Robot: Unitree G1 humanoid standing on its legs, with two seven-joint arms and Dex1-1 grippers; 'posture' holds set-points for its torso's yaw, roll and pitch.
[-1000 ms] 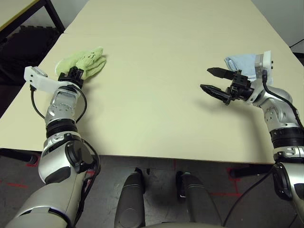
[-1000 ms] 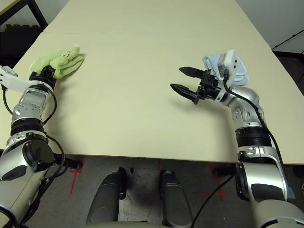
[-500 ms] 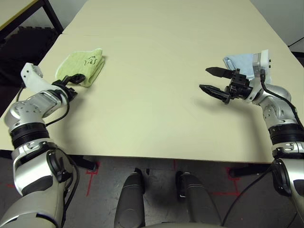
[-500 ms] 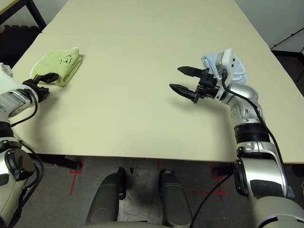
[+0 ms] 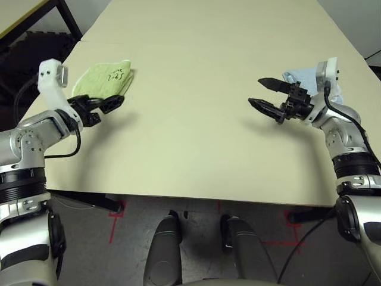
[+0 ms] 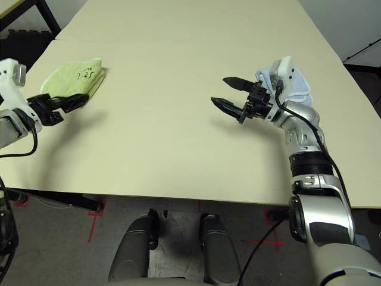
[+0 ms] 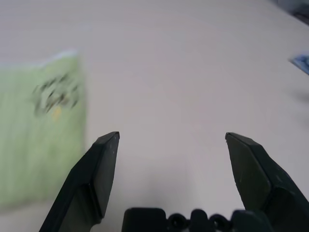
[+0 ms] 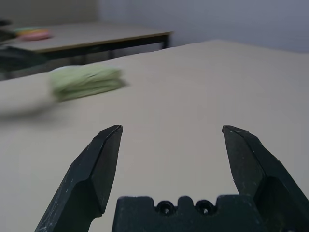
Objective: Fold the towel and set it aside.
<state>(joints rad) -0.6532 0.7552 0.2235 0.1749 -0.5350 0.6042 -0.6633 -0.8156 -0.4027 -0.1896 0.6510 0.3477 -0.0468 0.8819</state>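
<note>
Two open tools, one soft folded towel lying free

Both tools stand wide apart at the fingers and carry nothing. The left tool (image 5: 106,104) hangs just above the table, its black fingers spread, pointing along the near edge of the light green terry-cloth towel with the white trim and the small dark embroidered script mark (image 5: 106,78). In the head views one fingertip overlaps the towel's near edge; whether it touches the cloth I cannot tell. The left wrist view shows bare table between the fingers and the towel off to one side of them. The right tool (image 5: 265,93) is held above the table on the far side, equally spread, well apart from the green towel. Behind its wrist lies a light blue folded cloth (image 5: 300,76), partly hidden by the arm.

The green towel lies folded into a compact, flat-topped stack near the left edge of the pale beige table (image 5: 196,71), script mark upward. From its look it is already folded and set to one side.

As for handling, I judge it light, limp and thick-piled: not slippery, not fragile, but quick to unfold if lifted by a single layer. Should it need moving, the folded edge is the place to take it, with the fingers closing over all layers at once.
</note>
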